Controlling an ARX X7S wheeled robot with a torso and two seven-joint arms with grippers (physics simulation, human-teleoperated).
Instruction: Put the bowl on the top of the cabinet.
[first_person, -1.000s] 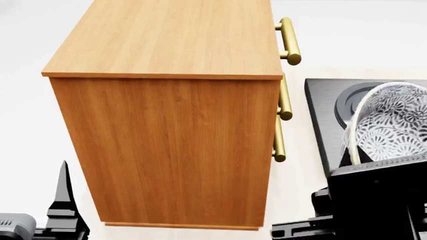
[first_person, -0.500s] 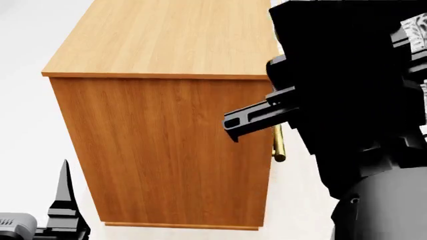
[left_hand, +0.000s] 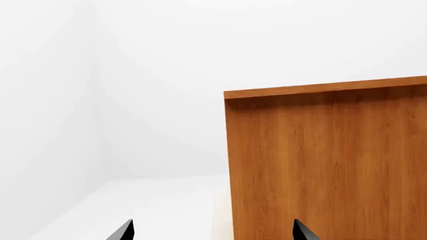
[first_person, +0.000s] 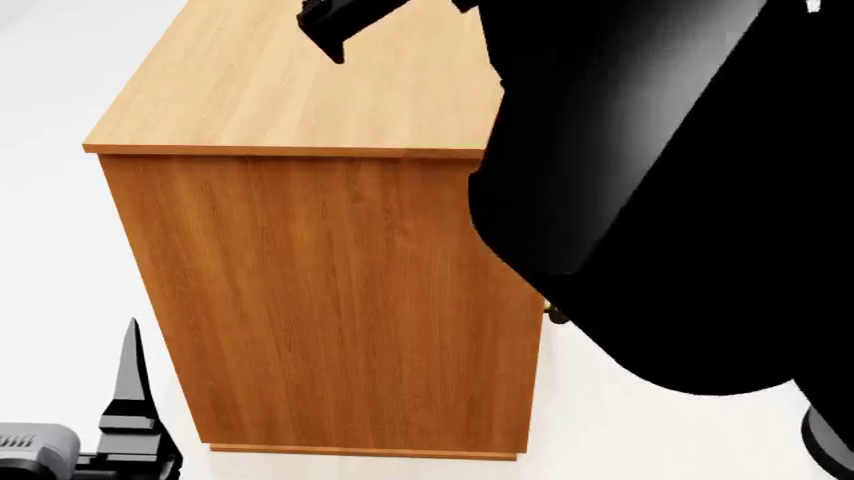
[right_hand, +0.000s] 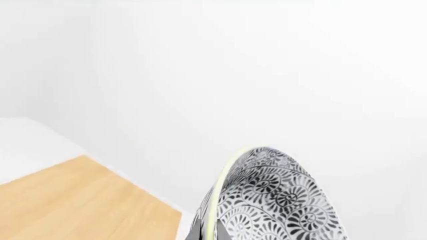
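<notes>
**Bowl up at cabinet height, on my right side**

My right gripper (right_hand: 208, 231) has the bowl (right_hand: 277, 200) pinched at the rim: one dark finger on each side of the wall, bowl tipped well over on its edge, patterned inside facing the wrist camera. Cabinet (first_person: 334, 200) top shows in that same view, lower and off to one side, so the bowl is in the air and not on it. Head view is mostly blocked by my right arm (first_person: 667, 180) (can't see the bowl there at all).

Left gripper (left_hand: 210, 231): fingertips well apart, nothing between them, parked low beside the cabinet's side face.

Handling, my read: rigid, glazed-looking ceramic, so slick and chip-prone. A rim pinch on a deep bowl leaves most of the weight hanging off the fingers, so it may swivel in the grip. I'd level it before lowering, land it base-first, well in from the edge, and let go only once it sits flat.
</notes>
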